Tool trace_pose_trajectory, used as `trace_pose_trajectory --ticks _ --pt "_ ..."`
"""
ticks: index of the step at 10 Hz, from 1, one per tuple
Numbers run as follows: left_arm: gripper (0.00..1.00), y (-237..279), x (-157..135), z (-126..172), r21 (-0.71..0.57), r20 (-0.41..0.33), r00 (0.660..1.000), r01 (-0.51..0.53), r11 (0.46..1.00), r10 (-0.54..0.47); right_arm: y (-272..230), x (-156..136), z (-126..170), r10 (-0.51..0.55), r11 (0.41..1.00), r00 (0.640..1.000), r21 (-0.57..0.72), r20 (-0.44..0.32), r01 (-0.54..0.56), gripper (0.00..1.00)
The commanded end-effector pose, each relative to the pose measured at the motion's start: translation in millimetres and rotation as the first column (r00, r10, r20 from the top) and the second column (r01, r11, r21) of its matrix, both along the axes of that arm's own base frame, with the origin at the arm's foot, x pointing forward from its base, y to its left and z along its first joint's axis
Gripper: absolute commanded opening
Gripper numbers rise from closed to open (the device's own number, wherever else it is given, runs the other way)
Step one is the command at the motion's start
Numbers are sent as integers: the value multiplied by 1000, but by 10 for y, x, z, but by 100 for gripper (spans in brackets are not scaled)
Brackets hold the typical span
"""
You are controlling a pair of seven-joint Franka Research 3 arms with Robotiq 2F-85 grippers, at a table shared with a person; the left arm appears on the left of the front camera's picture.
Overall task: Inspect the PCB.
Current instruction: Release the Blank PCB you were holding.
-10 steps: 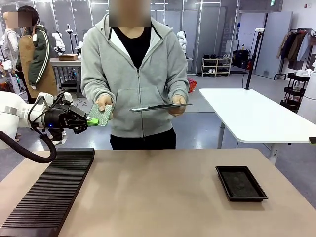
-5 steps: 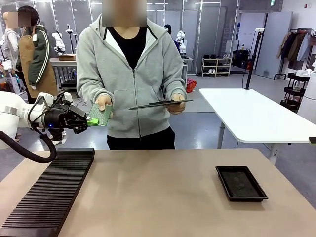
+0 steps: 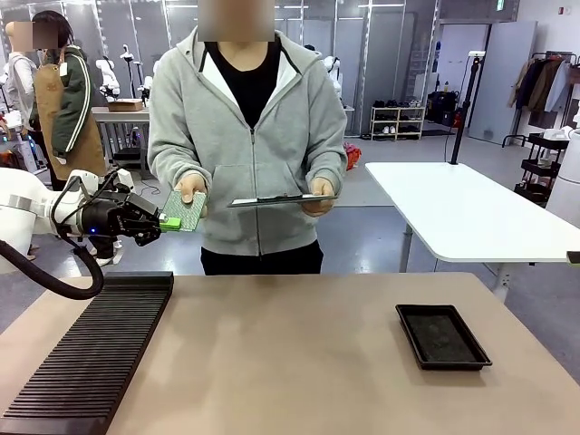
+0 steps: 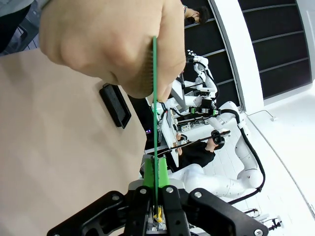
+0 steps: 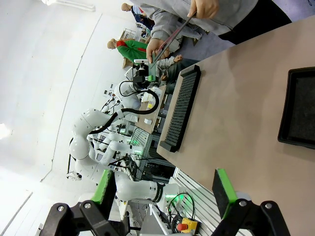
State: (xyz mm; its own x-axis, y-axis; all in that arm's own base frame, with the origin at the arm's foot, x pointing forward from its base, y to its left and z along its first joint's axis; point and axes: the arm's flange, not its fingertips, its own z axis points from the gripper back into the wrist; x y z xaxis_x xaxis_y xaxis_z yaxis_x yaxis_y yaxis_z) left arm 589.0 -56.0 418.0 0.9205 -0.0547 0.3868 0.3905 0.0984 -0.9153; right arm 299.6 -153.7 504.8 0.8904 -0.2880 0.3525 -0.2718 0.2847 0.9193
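Front view: left end effector (image 3: 169,223) is clamped shut on the near short edge of the PCB (image 3: 188,210), which is up in the air beyond the far left corner of the worktop (image 3: 290,362), just in front of the person. The person's hand (image 3: 189,188) grips the opposite end, thumb on the face, so both have the board at once. The other hand (image 3: 319,192) holds a thin grey slab (image 3: 276,199) roughly level, near the board but not touching it. A black tray (image 3: 404,324) sits on the right of the worktop with nothing in it. A black slotted rack (image 3: 91,353) runs along the left edge; its slots look empty, though the low angle leaves some doubt. Left wrist view: the PCB is edge-on, a thin green line rising from between the green pads (image 4: 149,172), which are pressed onto it with no gap; its top end is in the person's fingers. The tray lies beyond on the worktop, bare. Right wrist view: right end effector (image 5: 163,191) is spread wide with nothing between its pads, well apart from the board. The tray's interior at the picture's right edge is bare, and no boards stand in the rack. Progress, as a judgement: the board has been presented and the hand-over is mid-way. The left end effector has yet to let go, the person has yet to look the board over, and the board has yet to be set down, maybe in the tray or rack.
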Motion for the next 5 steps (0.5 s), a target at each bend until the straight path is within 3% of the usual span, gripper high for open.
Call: trace_pose_trajectory --ticks 1,2,3,4,5 --pt "0 -4 2 3 0 1 1000 0 1000 0 4 25 12 -1 1000 1000 6 25 1 100" --pt "23 0 0 0 0 0 1000 0 1000 0 4 25 12 -1 1000 1000 6 25 1 100" --pt "25 -1 -11 -3 -2 24 1000 16 1000 -16 4 25 12 -1 1000 1000 6 25 1 100" --pt "44 5 -10 -6 -11 22 1000 13 1000 -12 4 25 12 -1 1000 1000 6 25 1 100" --pt "46 8 -9 -6 -13 21 1000 15 1000 -15 4 25 12 -1 1000 1000 6 25 1 100"
